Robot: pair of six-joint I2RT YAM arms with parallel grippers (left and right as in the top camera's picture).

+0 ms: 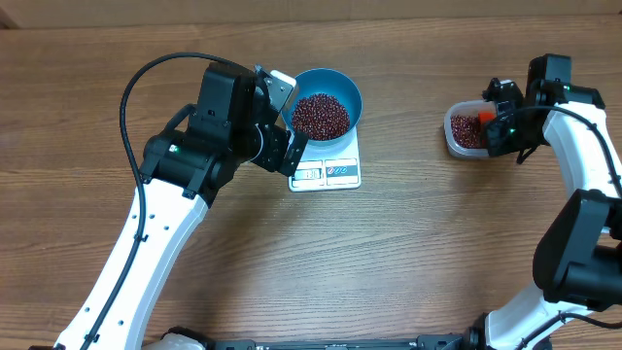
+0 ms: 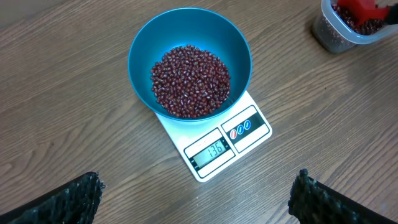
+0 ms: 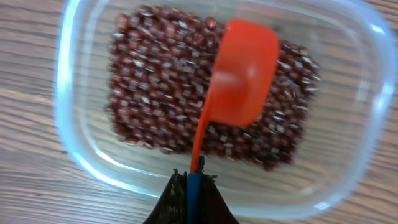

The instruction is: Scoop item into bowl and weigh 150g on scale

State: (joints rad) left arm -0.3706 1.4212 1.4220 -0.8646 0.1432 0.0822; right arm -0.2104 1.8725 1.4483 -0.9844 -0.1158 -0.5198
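A blue bowl (image 1: 327, 105) (image 2: 189, 62) holding dark red-brown beans (image 1: 321, 115) (image 2: 190, 81) stands on the white scale (image 1: 328, 172) (image 2: 217, 146), whose display is lit. My left gripper (image 1: 280, 122) (image 2: 198, 196) hovers open just left of the bowl, nothing between its fingers. At the right, my right gripper (image 1: 498, 117) (image 3: 191, 190) is shut on the handle of an orange scoop (image 3: 242, 74) (image 1: 485, 116), held bowl-side down over the beans (image 3: 199, 87) in a clear plastic tub (image 1: 468, 131) (image 3: 68, 118).
The wooden table (image 1: 408, 262) runs under everything. The left arm (image 1: 165, 214) slants up from the bottom left, and the right arm (image 1: 583, 214) rises along the right edge. The clear tub also shows at the top right of the left wrist view (image 2: 339, 37).
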